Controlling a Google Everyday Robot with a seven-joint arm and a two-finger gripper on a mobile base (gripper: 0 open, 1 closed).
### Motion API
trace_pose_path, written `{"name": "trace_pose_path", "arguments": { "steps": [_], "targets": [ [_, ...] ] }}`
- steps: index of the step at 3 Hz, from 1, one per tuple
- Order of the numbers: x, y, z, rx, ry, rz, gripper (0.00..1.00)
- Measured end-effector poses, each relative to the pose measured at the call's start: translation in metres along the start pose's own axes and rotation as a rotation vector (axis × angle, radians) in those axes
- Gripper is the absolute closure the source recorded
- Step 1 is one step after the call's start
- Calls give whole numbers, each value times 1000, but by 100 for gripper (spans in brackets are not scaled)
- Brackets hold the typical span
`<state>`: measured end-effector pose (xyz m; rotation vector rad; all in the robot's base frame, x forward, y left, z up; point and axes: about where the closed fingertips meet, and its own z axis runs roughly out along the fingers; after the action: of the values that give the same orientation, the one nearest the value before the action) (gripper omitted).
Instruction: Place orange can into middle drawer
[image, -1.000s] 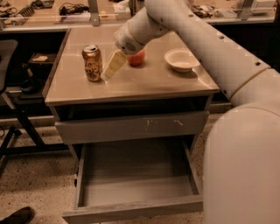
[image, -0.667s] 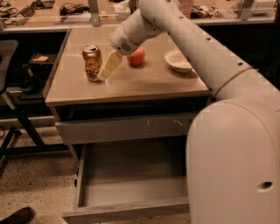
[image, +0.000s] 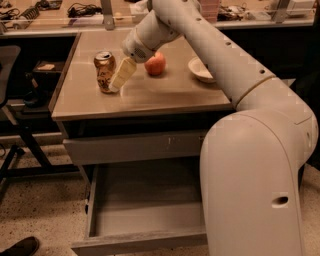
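The orange can (image: 104, 71) stands upright on the table top (image: 150, 92), near its left side. My gripper (image: 120, 79) reaches down from the right and sits right against the can's right side, at the can's lower half. I cannot tell whether it touches the can. The middle drawer (image: 145, 212) is pulled open below the table, and its smooth grey inside holds nothing. My arm's large pale body (image: 255, 170) hides the drawer's right part.
A red apple (image: 155, 64) lies just right of the gripper. A pale bowl (image: 202, 69) sits further right. A shut grey drawer front with pale scratches (image: 135, 147) is above the open drawer. A dark chair (image: 15, 100) stands at the left.
My gripper has moved a little left, closing in on the can's right side. The arm's body has swung left and covers more of the right side. The can has not moved.
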<state>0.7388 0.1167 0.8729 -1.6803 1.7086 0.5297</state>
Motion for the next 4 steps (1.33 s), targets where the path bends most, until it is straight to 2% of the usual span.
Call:
{"name": "trace_pose_path", "arguments": {
  "steps": [1,2,4],
  "targets": [
    [-11,-5,35,-57,-33,-30,0],
    [-12,-5,35,-56,-35,-31,0],
    [-12,-5,35,-56,-35,-31,41]
  ]
}}
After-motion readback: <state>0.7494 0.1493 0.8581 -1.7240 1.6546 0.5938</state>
